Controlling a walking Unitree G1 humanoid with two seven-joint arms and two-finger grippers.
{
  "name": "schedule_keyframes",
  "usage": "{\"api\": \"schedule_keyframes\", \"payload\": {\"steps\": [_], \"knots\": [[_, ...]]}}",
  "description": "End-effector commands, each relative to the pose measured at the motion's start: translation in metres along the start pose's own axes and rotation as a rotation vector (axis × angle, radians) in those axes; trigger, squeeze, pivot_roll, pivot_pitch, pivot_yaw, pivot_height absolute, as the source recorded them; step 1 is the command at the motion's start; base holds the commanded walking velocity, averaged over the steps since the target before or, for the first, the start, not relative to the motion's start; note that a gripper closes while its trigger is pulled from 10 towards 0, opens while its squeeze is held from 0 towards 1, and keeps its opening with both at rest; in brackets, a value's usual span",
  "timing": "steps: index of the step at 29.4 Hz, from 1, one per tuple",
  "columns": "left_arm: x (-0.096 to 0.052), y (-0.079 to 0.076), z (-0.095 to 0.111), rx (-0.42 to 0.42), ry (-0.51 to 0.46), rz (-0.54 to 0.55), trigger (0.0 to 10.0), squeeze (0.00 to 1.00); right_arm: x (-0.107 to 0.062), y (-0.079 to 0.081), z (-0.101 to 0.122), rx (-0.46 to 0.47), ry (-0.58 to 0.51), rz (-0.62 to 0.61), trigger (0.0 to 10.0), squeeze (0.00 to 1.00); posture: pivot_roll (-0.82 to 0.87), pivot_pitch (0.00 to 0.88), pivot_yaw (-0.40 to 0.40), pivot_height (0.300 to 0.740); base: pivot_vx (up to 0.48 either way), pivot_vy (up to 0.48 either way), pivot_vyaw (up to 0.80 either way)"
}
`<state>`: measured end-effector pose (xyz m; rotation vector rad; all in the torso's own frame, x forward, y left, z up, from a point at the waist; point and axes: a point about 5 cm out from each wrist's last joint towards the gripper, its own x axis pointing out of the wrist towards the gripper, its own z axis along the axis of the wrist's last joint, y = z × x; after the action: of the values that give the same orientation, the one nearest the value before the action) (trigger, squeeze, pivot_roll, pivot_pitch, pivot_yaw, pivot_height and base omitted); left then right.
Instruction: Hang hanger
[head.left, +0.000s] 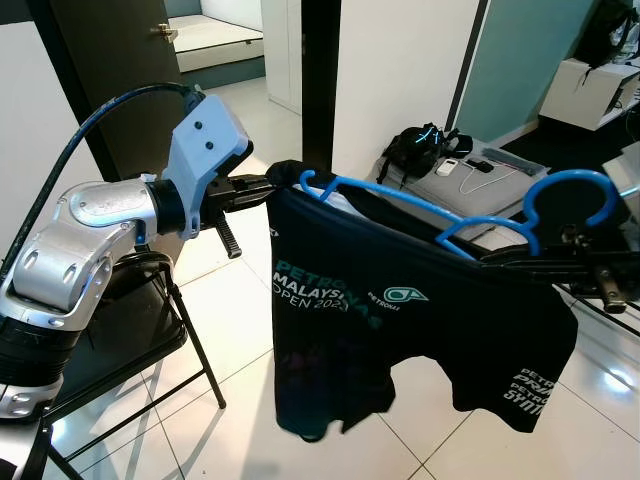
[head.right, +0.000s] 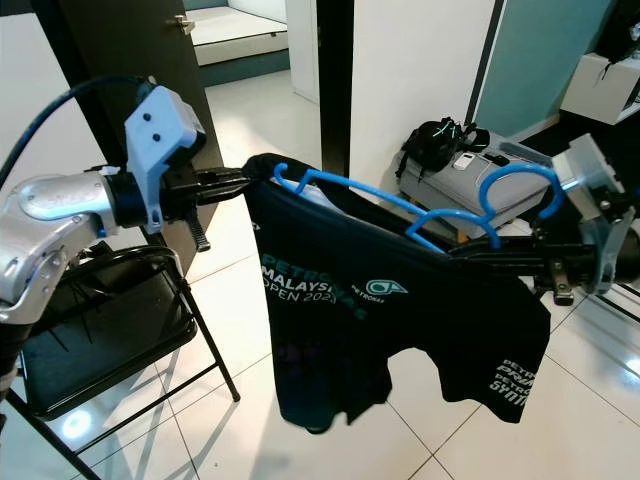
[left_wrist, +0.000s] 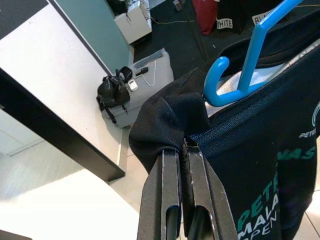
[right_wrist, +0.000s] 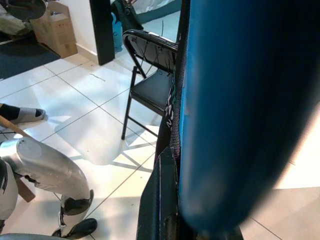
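A blue plastic hanger (head.left: 570, 178) carries a black T-shirt (head.left: 400, 340) with teal and white lettering, held up in the air between my two arms. My left gripper (head.left: 268, 184) is shut on the shirt's shoulder fabric beside the hanger's curled end (left_wrist: 252, 57); the left wrist view shows both fingers (left_wrist: 165, 180) pinched together on the cloth. My right gripper (head.right: 490, 255) is shut on the hanger just below its hook, at the shirt's collar. The hook stands free, pointing up. In the right wrist view the blue hanger (right_wrist: 240, 100) is a close blur.
A black folding chair (head.left: 120, 340) stands under my left arm. A grey case with a black bag (head.left: 420, 150) on it lies by the white wall behind the shirt. A dark door (head.left: 110, 60) is at the back left. A cardboard box (right_wrist: 55, 30) sits on the floor.
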<state>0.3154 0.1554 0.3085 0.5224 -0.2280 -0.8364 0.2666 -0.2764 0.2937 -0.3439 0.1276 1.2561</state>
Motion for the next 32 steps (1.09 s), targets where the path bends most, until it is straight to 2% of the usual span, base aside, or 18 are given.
{"api": "schedule_keyframes", "payload": {"steps": [1, 8, 15, 18, 19, 21, 23, 25, 26, 28, 29, 30, 31, 32], "knots": [[-0.022, 0.035, -0.01, 0.017, 0.104, 0.229, 10.0, 0.0, -0.01, 0.003, -0.007, 0.041, 0.069, -0.013, 10.0, 0.0, 0.0, 0.027, -0.005, 0.74, 0.0, 0.0, 0.0], [-0.018, 0.035, -0.002, 0.034, 0.056, 0.226, 10.0, 0.0, -0.004, 0.006, -0.016, 0.062, 0.124, 0.017, 10.0, 0.0, 0.01, 0.022, -0.004, 0.74, 0.0, 0.0, 0.0], [-0.012, 0.029, 0.018, 0.055, -0.064, 0.197, 10.0, 0.0, 0.007, 0.01, -0.03, 0.091, 0.193, 0.05, 10.0, 0.0, 0.01, 0.017, -0.007, 0.74, 0.0, 0.0, 0.0], [-0.006, 0.011, 0.034, 0.077, -0.15, 0.093, 10.0, 0.0, 0.015, 0.009, -0.036, 0.092, 0.215, 0.048, 10.0, 0.0, 0.01, 0.013, -0.01, 0.74, 0.0, 0.0, 0.0], [-0.006, 0.011, 0.034, 0.077, -0.15, 0.093, 10.0, 0.0, 0.015, 0.009, -0.036, 0.092, 0.215, 0.048, 10.0, 0.0, 0.01, 0.013, -0.01, 0.74, 0.0, 0.0, 0.0], [-0.001, -0.008, 0.04, 0.087, -0.191, -0.015, 10.0, 0.0, 0.024, 0.004, -0.036, 0.07, 0.19, 0.025, 10.0, 0.0, 0.01, 0.01, -0.011, 0.74, 0.0, 0.0, 0.0], [0.0, -0.014, 0.04, 0.088, -0.199, -0.051, 10.0, 0.0, 0.026, 0.003, -0.035, 0.061, 0.178, 0.015, 10.0, 0.0, 0.01, 0.01, -0.011, 0.74, 0.0, 0.0, 0.0], [0.002, -0.037, 0.039, 0.085, -0.204, -0.19, 10.0, 0.0, 0.032, -0.004, -0.033, 0.033, 0.133, -0.033, 10.0, 0.0, 0.01, 0.013, -0.011, 0.74, 0.0, 0.0, 0.0], [0.002, -0.037, 0.039, 0.085, -0.204, -0.19, 10.0, 0.0, 0.032, -0.004, -0.033, 0.033, 0.133, -0.033, 10.0, 0.0, 0.01, 0.013, -0.011, 0.74, 0.0, 0.0, 0.0], [0.001, -0.067, 0.031, 0.081, -0.187, -0.35, 10.0, 0.0, 0.039, -0.013, -0.028, -0.009, 0.051, -0.1, 10.0, 0.0, 0.01, 0.018, -0.01, 0.74, 0.0, 0.0, 0.0], [0.001, -0.077, 0.028, 0.078, -0.179, -0.399, 10.0, 0.0, 0.041, -0.015, -0.025, -0.019, 0.016, -0.118, 10.0, 0.0, 0.01, 0.018, -0.01, 0.74, 0.0, 0.0, 0.0], [0.001, -0.077, 0.028, 0.078, -0.179, -0.399, 10.0, 0.0, 0.041, -0.015, -0.025, -0.019, 0.016, -0.118, 10.0, 0.0, 0.01, 0.018, -0.01, 0.74, 0.0, 0.0, 0.0], [0.001, -0.088, 0.023, 0.08, -0.162, -0.44, 10.0, 0.0, 0.044, -0.017, -0.021, -0.024, -0.039, -0.13, 10.0, 0.0, 0.01, 0.018, -0.01, 0.74, 0.0, 0.0, 0.0], [0.001, -0.088, 0.023, 0.08, -0.162, -0.44, 10.0, 0.0, 0.044, -0.017, -0.021, -0.024, -0.039, -0.13, 10.0, 0.0, 0.01, 0.018, -0.01, 0.74, 0.0, 0.0, 0.0]]}}
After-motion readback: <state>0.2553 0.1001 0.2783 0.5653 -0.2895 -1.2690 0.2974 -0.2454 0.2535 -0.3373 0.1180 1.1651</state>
